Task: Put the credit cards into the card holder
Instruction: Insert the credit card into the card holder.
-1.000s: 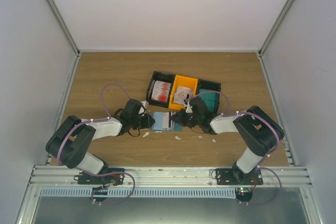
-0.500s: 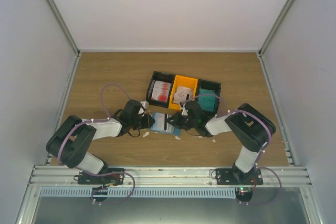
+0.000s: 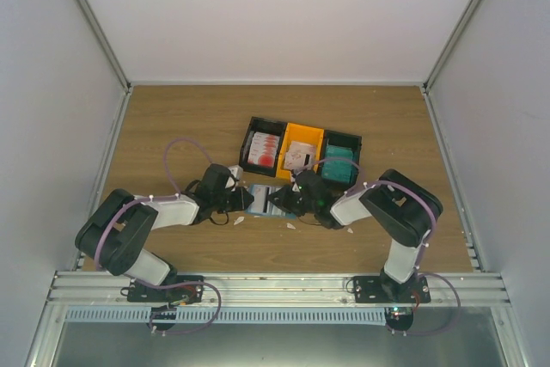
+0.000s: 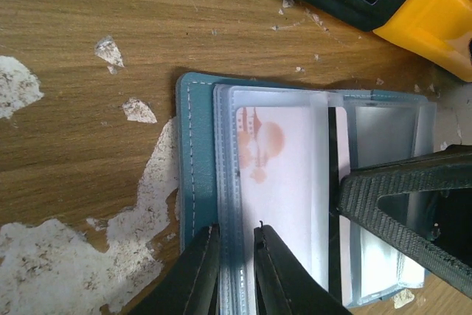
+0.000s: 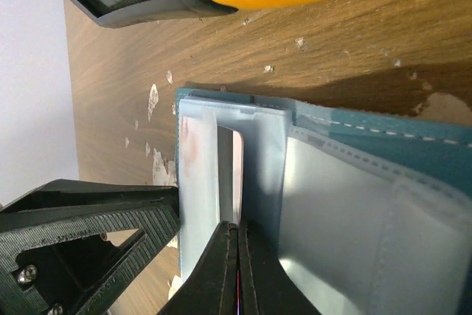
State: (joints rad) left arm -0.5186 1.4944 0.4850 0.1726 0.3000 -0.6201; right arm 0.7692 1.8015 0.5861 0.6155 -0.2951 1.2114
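Feeding a whitish card (image 4: 284, 160) into the card holder (image 4: 193, 153), and it sits partway under the clear sleeve. The holder lies open on the counter (image 3: 172, 126), just in front of the orange bin (image 3: 307, 127), between the two arms. Left hand (image 4: 236, 235) is squeezed almost shut on the near edge of the sleeve leaves, pinning them. Right hand (image 5: 237, 230) has its fingers pressed together on what looks like the card's edge. Danger now: those sleeves are floppy, so an off-line push could buckle the plastic or jam a corner at the slot mouth. If the left pinch slips, the whole holder skates away instead. More red-and-white cards (image 3: 266, 152) wait in the black bin (image 3: 247, 145).
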